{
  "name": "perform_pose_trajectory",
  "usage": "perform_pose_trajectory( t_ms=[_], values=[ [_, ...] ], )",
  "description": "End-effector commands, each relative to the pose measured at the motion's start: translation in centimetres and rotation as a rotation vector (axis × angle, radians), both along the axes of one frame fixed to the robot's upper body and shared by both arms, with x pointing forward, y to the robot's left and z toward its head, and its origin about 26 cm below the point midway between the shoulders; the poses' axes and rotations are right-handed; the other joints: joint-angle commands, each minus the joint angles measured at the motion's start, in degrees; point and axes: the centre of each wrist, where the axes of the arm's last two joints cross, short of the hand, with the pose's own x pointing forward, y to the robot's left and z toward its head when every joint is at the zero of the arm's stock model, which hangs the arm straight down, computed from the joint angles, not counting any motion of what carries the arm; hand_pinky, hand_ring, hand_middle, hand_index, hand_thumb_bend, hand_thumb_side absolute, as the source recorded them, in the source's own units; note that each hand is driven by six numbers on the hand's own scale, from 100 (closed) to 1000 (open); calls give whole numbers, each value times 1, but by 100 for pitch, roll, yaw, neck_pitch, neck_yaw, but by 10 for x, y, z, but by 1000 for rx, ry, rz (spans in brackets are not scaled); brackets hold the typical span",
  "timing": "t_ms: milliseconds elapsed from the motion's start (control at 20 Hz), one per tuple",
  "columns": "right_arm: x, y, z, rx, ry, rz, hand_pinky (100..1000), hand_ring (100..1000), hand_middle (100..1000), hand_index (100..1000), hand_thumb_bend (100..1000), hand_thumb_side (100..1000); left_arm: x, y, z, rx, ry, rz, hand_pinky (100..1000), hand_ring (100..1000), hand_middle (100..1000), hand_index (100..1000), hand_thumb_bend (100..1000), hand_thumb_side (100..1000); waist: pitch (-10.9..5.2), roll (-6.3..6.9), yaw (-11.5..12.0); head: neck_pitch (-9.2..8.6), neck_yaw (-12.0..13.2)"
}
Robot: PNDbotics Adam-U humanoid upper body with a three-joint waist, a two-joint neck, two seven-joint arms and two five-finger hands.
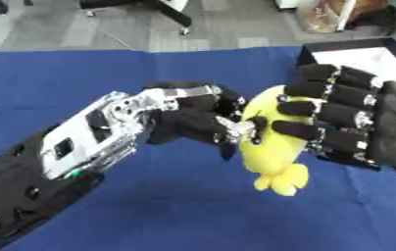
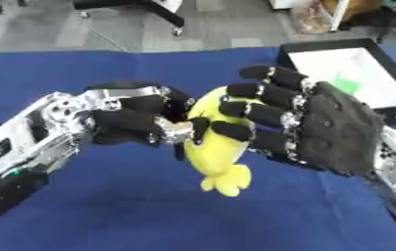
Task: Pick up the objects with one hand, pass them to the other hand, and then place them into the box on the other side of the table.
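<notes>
Yellow soft toy, fish-like with a little tail hanging down, held in mid-air above the blue cloth between both my hands. My left hand pinches its left side with curled fingers; my right hand wraps its fingers over the other side. Handover under way, I judge. Best to let the right fingers close fully round the body before the left lets go. The box sits at the far right, a green thing inside.
</notes>
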Motion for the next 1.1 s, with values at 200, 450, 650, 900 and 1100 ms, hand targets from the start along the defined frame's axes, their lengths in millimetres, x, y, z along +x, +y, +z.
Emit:
perform_pose_trajectory(
  t_ms=[200,450,650,900,1100],
  values=[
    [-1,-3,9,119,-16,230,595,525,292,546,100,100,1,1,8,-18,-27,6,542,492,420,561,100,245,-144,-22,7,9,-16],
    [-1,-3,8,143,-3,256,558,487,227,440,100,100,1,-1,9,-18,-24,-20,557,523,463,608,100,227,-152,-31,19,-4,-19],
    [-1,-3,8,156,5,271,548,477,198,323,100,100,3,0,9,-27,-28,-24,585,607,555,701,100,153,-154,-39,26,-10,-29],
    [-2,-4,7,159,12,283,550,478,196,291,100,100,7,1,10,-53,-43,-24,646,741,706,812,583,687,-155,-50,25,-22,-27],
    [-1,-6,8,178,12,293,552,481,206,271,100,100,14,7,10,-88,-77,9,708,822,798,857,829,782,-156,-59,19,-33,-39]
  ],
)
